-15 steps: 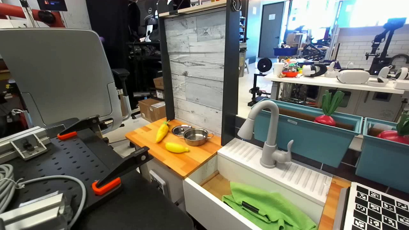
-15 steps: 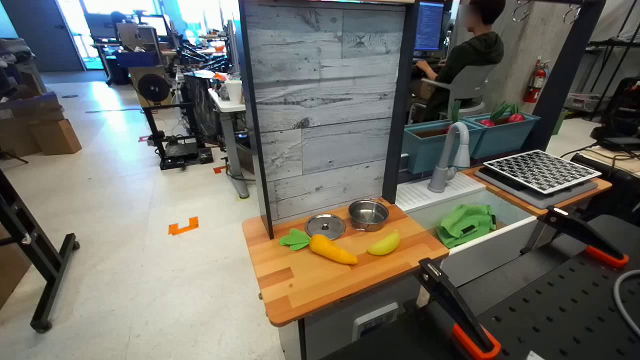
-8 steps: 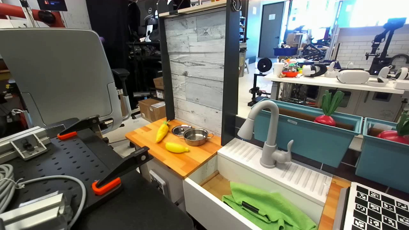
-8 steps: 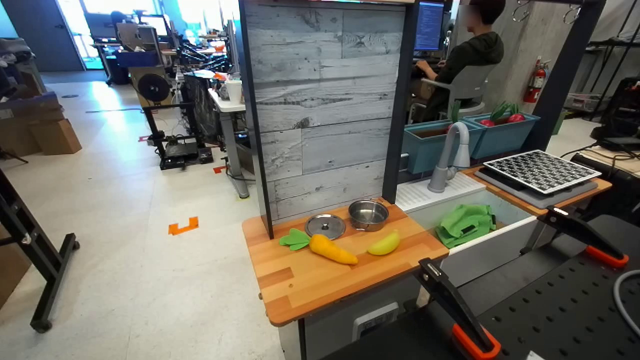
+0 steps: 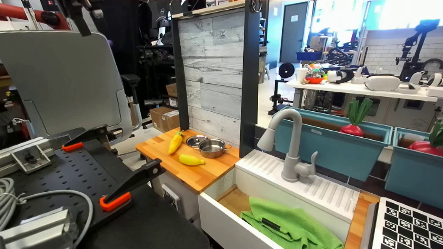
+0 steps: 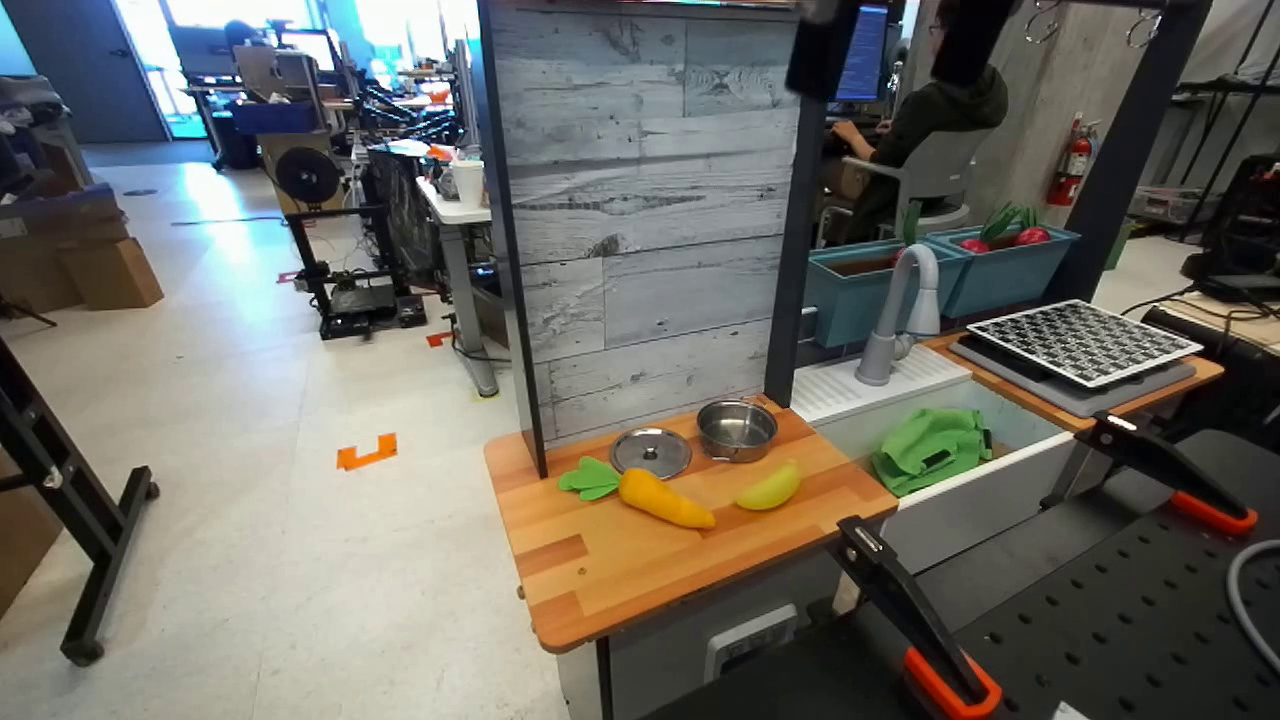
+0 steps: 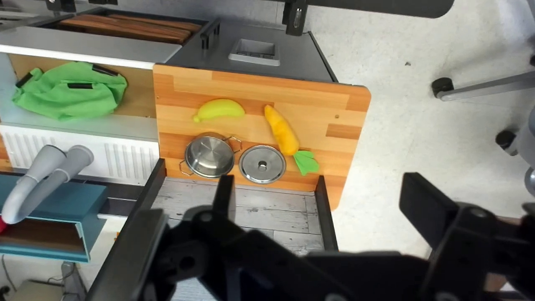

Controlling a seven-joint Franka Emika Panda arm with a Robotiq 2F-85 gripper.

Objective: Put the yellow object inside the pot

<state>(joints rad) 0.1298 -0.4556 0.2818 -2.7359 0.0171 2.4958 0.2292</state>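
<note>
The slim, curved yellow banana-like piece (image 7: pixel 219 109) lies on the wooden worktop (image 7: pixel 317 98), toward the corner of its sink-side and front edges. The shallow, round silver metal pot (image 7: pixel 210 155) stands between it and the back edge. In an exterior view the pot partly hides a flat, round silver lid (image 5: pixel 196 140); the wrist view shows the two side by side. The yellow piece's long axis runs roughly along the front edge, stem toward the sink-side edge, inner curve facing the pot. An orange-yellow carrot (image 7: pixel 282 130) with green leaves lies just beside the lid, tip toward the front edge. A grey plank panel (image 6: pixel 650 200) rises at the back edge. The white sink (image 5: pixel 214 218) holds a crumpled green cloth (image 5: pixel 294 221). The gripper (image 7: pixel 319 188) is released and spread wide; both exterior views show it only in part.
</note>
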